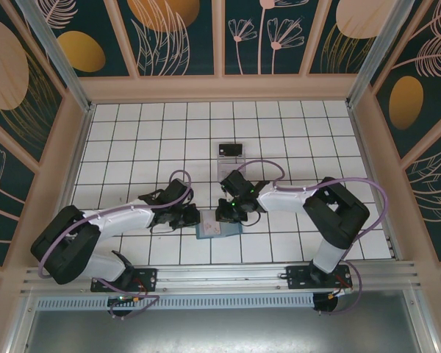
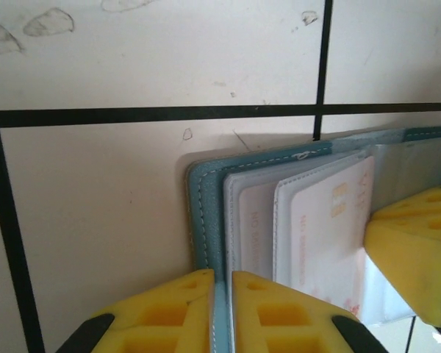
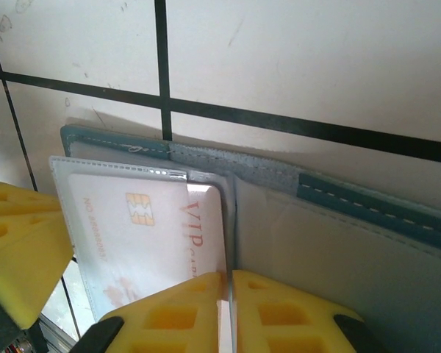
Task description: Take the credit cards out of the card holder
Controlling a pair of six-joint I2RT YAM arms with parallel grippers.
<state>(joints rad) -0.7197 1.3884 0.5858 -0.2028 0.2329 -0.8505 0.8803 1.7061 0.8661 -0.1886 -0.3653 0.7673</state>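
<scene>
The teal card holder (image 1: pixel 214 231) lies open on the tiles between both arms. My left gripper (image 2: pixel 222 309) is slightly open over its teal stitched edge (image 2: pixel 206 198) and sits at its left side (image 1: pixel 192 218). A pale credit card (image 3: pixel 202 220) with a gold chip and red "VIP" lettering sticks partly out of a clear sleeve (image 3: pixel 110 243) toward the spine. My right gripper (image 3: pixel 228 309) is slightly open beside that card, over the holder's right half (image 1: pixel 228 215). The same card (image 2: pixel 327 228) appears in the left wrist view, beside a right yellow finger (image 2: pixel 415 250).
A small clear tray (image 1: pixel 230 156) with a dark rectangle at its far end sits two tiles behind the holder. White tiled floor (image 1: pixel 147 132) stretches all around, bounded by wooden walls. The arm bases stand on the rail at the near edge.
</scene>
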